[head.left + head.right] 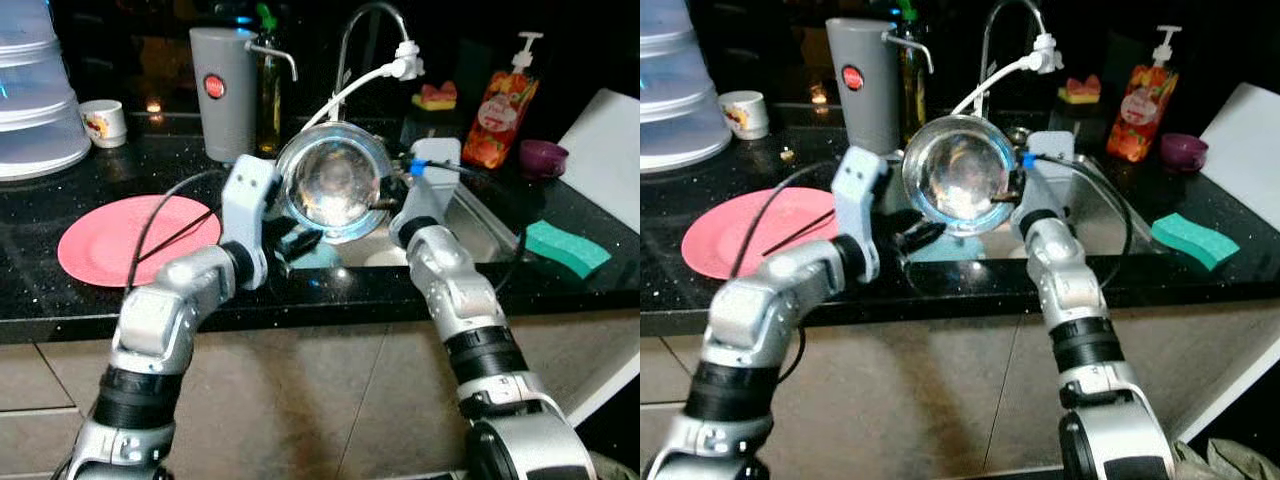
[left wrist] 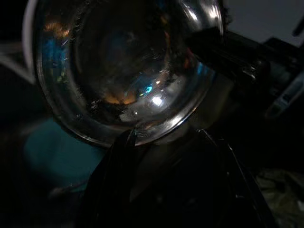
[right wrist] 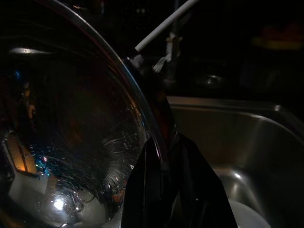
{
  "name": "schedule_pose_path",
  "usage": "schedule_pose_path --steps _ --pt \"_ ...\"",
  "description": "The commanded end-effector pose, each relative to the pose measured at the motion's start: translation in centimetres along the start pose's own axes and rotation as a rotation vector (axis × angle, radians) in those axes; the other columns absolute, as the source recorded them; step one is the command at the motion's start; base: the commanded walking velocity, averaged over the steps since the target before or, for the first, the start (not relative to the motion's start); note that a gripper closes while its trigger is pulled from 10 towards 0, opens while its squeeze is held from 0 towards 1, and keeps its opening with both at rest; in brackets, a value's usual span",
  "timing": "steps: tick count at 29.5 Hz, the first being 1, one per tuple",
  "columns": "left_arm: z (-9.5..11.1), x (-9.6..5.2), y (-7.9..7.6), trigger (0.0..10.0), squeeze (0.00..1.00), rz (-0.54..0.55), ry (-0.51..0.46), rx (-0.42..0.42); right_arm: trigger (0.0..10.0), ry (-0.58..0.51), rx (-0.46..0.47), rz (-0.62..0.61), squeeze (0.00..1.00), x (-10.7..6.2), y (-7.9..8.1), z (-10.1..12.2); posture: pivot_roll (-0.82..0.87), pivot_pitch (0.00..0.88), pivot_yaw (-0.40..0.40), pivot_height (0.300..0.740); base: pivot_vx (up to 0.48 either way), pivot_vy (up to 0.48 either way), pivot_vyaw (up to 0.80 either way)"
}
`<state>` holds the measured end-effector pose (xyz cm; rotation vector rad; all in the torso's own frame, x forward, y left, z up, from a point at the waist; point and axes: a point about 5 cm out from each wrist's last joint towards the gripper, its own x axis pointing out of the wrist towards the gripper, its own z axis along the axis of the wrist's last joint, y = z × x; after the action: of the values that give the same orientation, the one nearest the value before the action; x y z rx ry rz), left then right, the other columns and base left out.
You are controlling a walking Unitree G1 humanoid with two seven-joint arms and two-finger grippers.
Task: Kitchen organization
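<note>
A shiny steel bowl (image 1: pixel 335 180) is held on edge above the sink (image 1: pixel 478 232), its hollow facing me. My right gripper (image 1: pixel 385 200) is shut on the bowl's right rim; in the right wrist view its fingers (image 3: pixel 156 185) pinch that rim (image 3: pixel 142 109). My left gripper (image 1: pixel 297 243) is just under the bowl's lower left edge and is open. In the left wrist view its two fingers (image 2: pixel 124 147) are spread below the bowl (image 2: pixel 123 71), one tip close to the rim.
A pink plate (image 1: pixel 110 245) lies on the black counter at left. Behind stand a grey canister (image 1: pixel 225 90), a faucet (image 1: pixel 372 35), a soap bottle (image 1: pixel 498 115) and a purple cup (image 1: pixel 543 157). A teal sponge (image 1: pixel 566 248) lies right of the sink.
</note>
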<state>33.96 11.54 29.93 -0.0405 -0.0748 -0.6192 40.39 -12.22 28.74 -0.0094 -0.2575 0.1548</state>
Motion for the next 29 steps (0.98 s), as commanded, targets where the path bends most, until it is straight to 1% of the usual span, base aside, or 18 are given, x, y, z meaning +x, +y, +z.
schedule_pose_path --steps 1,6,8,9,11,12,13,16,17,18,19,20,22,23,25,26,29 --pt "0.5 -0.2 0.3 10.0 0.0 0.022 0.013 -0.023 10.0 -0.023 -0.041 0.03 0.0 0.5 0.9 -0.1 0.16 0.184 -0.072 0.74 0.0 0.0 0.0" --pt "0.9 -0.6 0.4 10.0 0.0 0.046 0.028 -0.031 10.0 -0.005 -0.071 0.046 0.0 0.8 1.8 -1.0 0.17 0.189 -0.073 0.74 0.0 0.0 0.0" --pt "1.0 -0.9 0.3 10.0 0.0 0.049 0.04 -0.051 10.0 0.005 -0.109 0.05 0.0 1.0 2.2 -1.5 0.18 0.191 -0.076 0.74 0.0 0.0 0.0" --pt "1.0 -0.9 0.3 10.0 0.0 0.049 0.04 -0.051 10.0 0.005 -0.109 0.05 0.0 1.0 2.2 -1.5 0.18 0.191 -0.076 0.74 0.0 0.0 0.0" --pt "1.2 -1.1 0.2 10.0 0.0 0.058 0.05 -0.078 10.0 -0.003 -0.185 0.06 0.0 1.2 2.8 -1.7 0.18 0.191 -0.08 0.74 0.0 0.0 0.0" --pt "1.2 -1.2 0.2 10.0 0.0 0.063 0.053 -0.086 10.0 -0.002 -0.243 0.069 0.0 1.3 3.1 -1.8 0.18 0.191 -0.082 0.74 0.0 0.0 0.0" --pt "1.2 -1.2 0.2 10.0 0.0 0.063 0.053 -0.086 10.0 -0.002 -0.243 0.069 0.0 1.3 3.1 -1.8 0.18 0.191 -0.082 0.74 0.0 0.0 0.0" --pt "1.3 -1.4 0.3 10.0 0.0 0.08 0.053 -0.095 10.0 0.034 -0.382 0.077 0.01 1.5 3.5 -2.2 0.18 0.189 -0.085 0.74 0.0 0.0 0.0" --pt "1.3 -1.4 0.4 10.0 0.0 0.084 0.054 -0.096 10.0 0.047 -0.391 0.076 0.16 1.5 3.5 -2.3 0.18 0.189 -0.087 0.74 0.0 0.0 0.0" --pt "1.3 -1.4 0.4 10.0 0.0 0.087 0.054 -0.098 10.0 0.056 -0.379 0.075 0.8 1.6 3.4 -2.3 0.18 0.189 -0.088 0.74 0.0 0.0 0.0" --pt "1.3 -1.4 0.4 10.0 0.0 0.087 0.054 -0.098 10.0 0.056 -0.379 0.075 0.8 1.6 3.4 -2.3 0.18 0.189 -0.088 0.74 0.0 0.0 0.0" --pt "1.3 -1.4 0.4 10.0 0.0 0.09 0.055 -0.1 10.0 0.066 -0.363 0.073 1.0 1.7 3.2 -2.3 0.18 0.188 -0.088 0.74 0.0 0.0 0.0" --pt "1.4 -1.4 0.3 10.0 0.0 0.093 0.056 -0.104 10.0 0.085 -0.304 0.056 1.0 1.8 2.7 -2.2 0.17 0.187 -0.088 0.74 0.0 0.0 0.0" --pt "1.4 -1.4 0.3 10.0 0.0 0.093 0.056 -0.104 10.0 0.085 -0.304 0.056 1.0 1.8 2.7 -2.2 0.17 0.187 -0.088 0.74 0.0 0.0 0.0" --pt "1.4 -1.4 0.3 10.0 0.0 0.097 0.057 -0.108 10.0 0.094 -0.254 0.021 1.0 1.9 1.9 -2.0 0.17 0.185 -0.088 0.74 0.0 0.0 0.0" --pt "1.4 -1.4 0.3 10.0 0.0 0.097 0.057 -0.108 10.0 0.094 -0.254 0.021 1.0 1.9 1.9 -2.0 0.17 0.185 -0.088 0.74 0.0 0.0 0.0" --pt "1.5 -1.4 0.3 10.0 0.0 0.098 0.056 -0.111 10.0 0.059 -0.202 -0.011 1.0 2.2 1.2 -1.0 0.17 0.184 -0.088 0.74 0.0 0.0 0.0"
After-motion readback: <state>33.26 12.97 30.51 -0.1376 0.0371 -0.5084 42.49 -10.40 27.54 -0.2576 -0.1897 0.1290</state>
